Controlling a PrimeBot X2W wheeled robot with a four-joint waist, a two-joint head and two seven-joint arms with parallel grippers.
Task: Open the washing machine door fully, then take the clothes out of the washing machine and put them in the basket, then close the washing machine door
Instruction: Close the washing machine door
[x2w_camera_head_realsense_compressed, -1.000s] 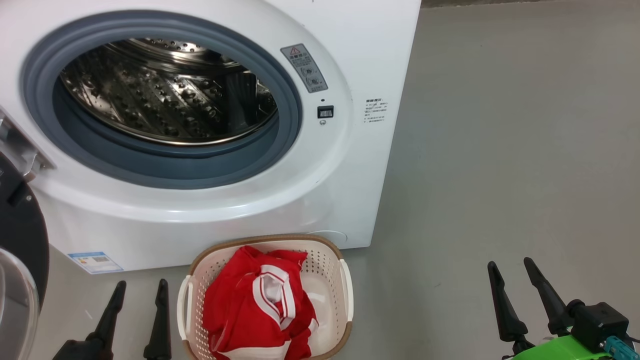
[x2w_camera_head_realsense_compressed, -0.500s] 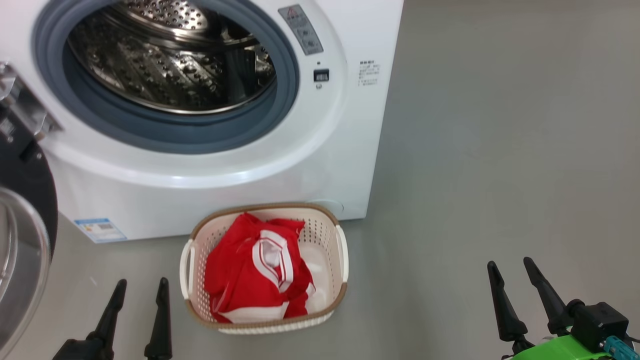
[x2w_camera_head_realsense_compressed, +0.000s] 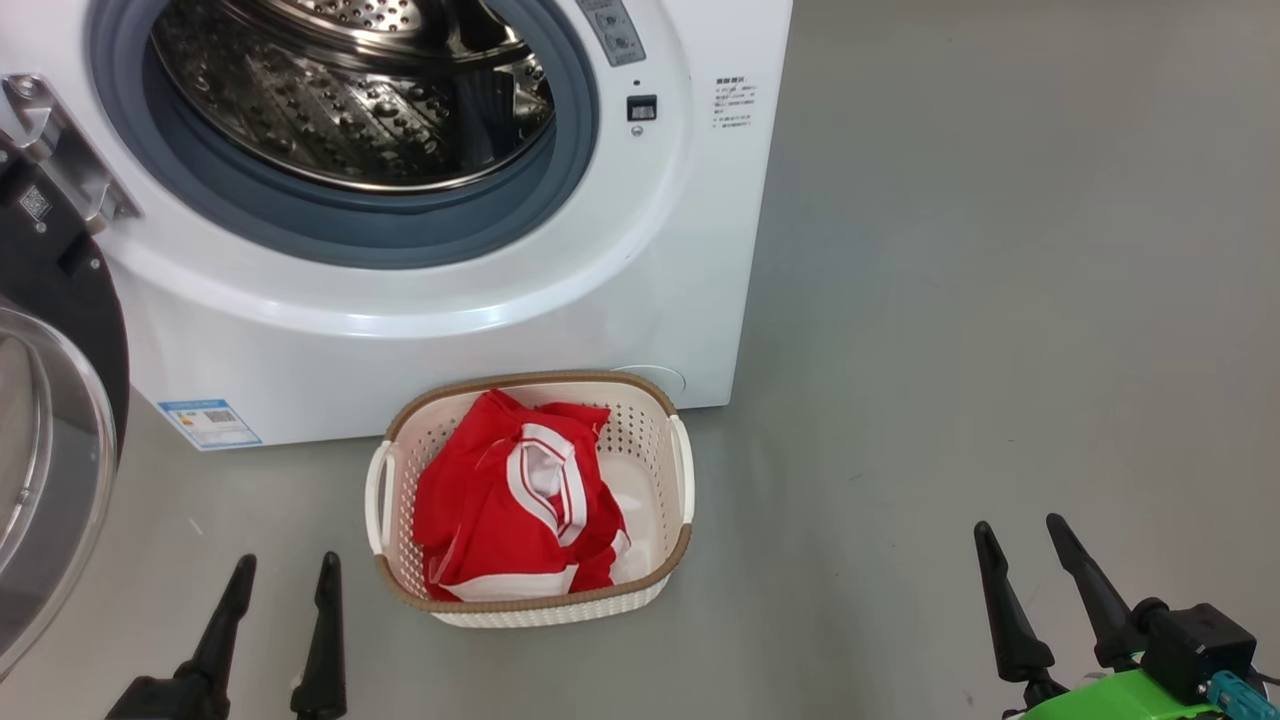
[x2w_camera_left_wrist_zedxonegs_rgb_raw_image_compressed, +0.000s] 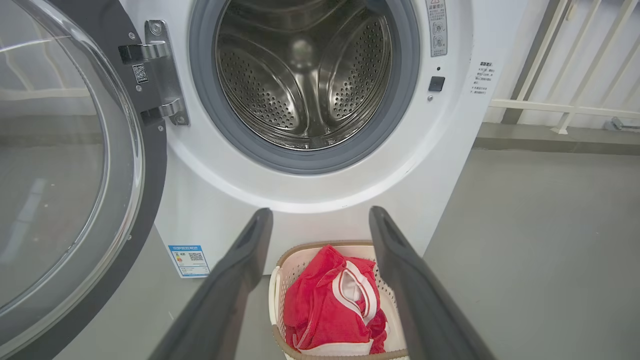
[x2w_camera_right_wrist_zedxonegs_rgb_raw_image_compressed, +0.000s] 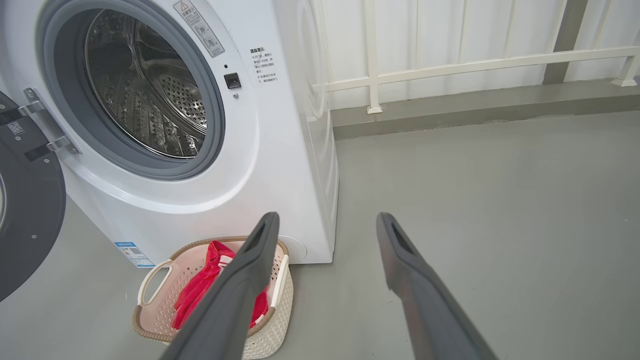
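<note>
Before the washing machine (x2w_camera_head_realsense_compressed: 420, 330), on the grey floor (x2w_camera_head_realsense_compressed: 1000, 300), the basket (x2w_camera_head_realsense_compressed: 545, 612) stands just beside the front panel, under the right half of the round opening; the red clothes (x2w_camera_head_realsense_compressed: 500, 510) lie heaped inside it, toward its left wall, white trim bands uppermost. The washing machine door (x2w_camera_head_realsense_compressed: 50, 400) hangs swung out at the machine's left on its metal hinge (x2w_camera_left_wrist_zedxonegs_rgb_raw_image_compressed: 162, 75), the bulging glass facing the robot.

The left wrist view looks straight into the drum (x2w_camera_left_wrist_zedxonegs_rgb_raw_image_compressed: 305, 75), to its back wall and raised ribs, where the head view looks down on the lower perforated wall; the right wrist view takes in the machine's right side panel and a white railing (x2w_camera_right_wrist_zedxonegs_rgb_raw_image_compressed: 450, 65) behind it, beyond what the head view frames.

The basket's 2 handles line up parallel to the machine's front; it looks slightly longer along that line, though the angle leaves this uncertain.

The left gripper (x2w_camera_head_realsense_compressed: 287, 565) hovers in front of the machine, left of the basket, its 2 fingers spread and holding nothing; the right gripper (x2w_camera_head_realsense_compressed: 1020, 530) hangs well right of the machine, fingers likewise apart and empty.

Since 1 second ago the robot has moved back from the machine: machine and basket sit higher in the head view, the basket's near rim is now inside the frame, and more door glass shows; clothes and both grippers appear unchanged.
</note>
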